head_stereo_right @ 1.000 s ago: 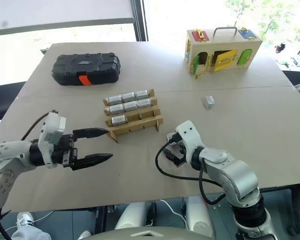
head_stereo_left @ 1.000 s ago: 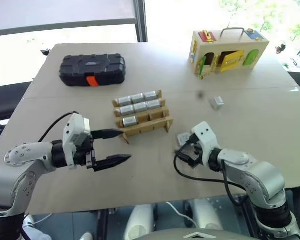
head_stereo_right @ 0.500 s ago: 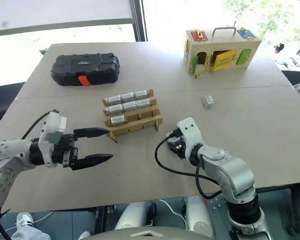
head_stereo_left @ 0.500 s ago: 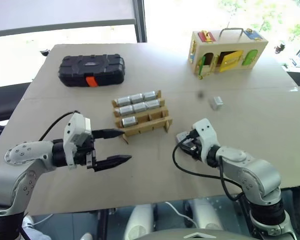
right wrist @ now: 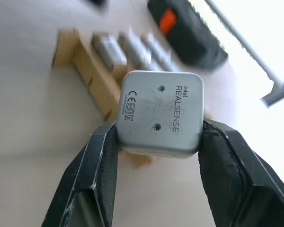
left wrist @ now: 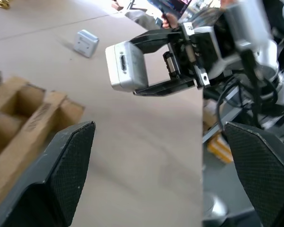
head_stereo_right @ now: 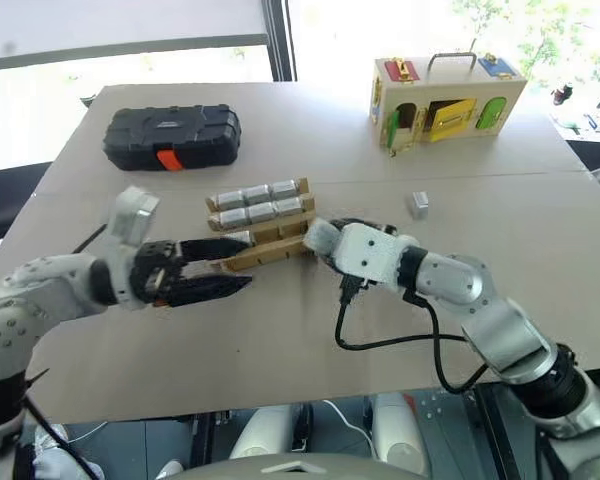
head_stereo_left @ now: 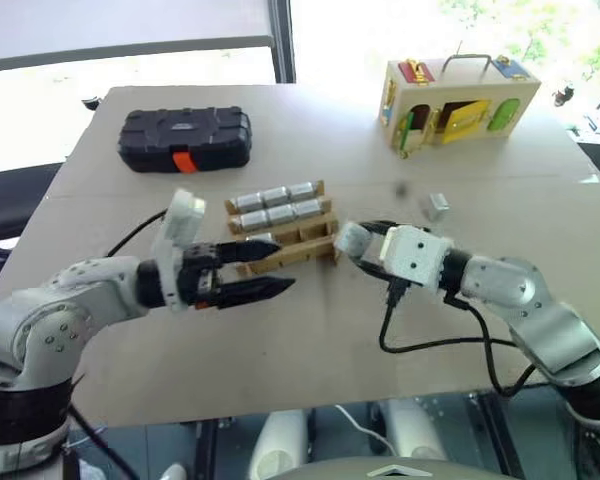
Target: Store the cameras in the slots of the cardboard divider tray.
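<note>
The cardboard divider tray (head_stereo_left: pixel 318 247) sits mid-table with several silver-grey cameras (head_stereo_left: pixel 275 196) in its back and middle rows. My right gripper (head_stereo_left: pixel 358 240) is shut on another camera (right wrist: pixel 161 111), held above the table just right of the tray's near end. That held camera (left wrist: pixel 127 66) faces my left gripper (head_stereo_left: pixel 285 266), which is open and empty, pointing right in front of the tray. One more camera (head_stereo_left: pixel 436 206) lies loose on the table to the right.
A black case with an orange latch (head_stereo_left: pixel 185 138) lies at the back left. A pale wooden box with coloured doors (head_stereo_left: pixel 458 100) stands at the back right. A black cable (head_stereo_left: pixel 420 342) hangs from my right wrist over the table's front.
My right gripper closed on the camera on the table, lifted it and rolled, moving left toward the tray. My left gripper rose and shifted right, staying open.
</note>
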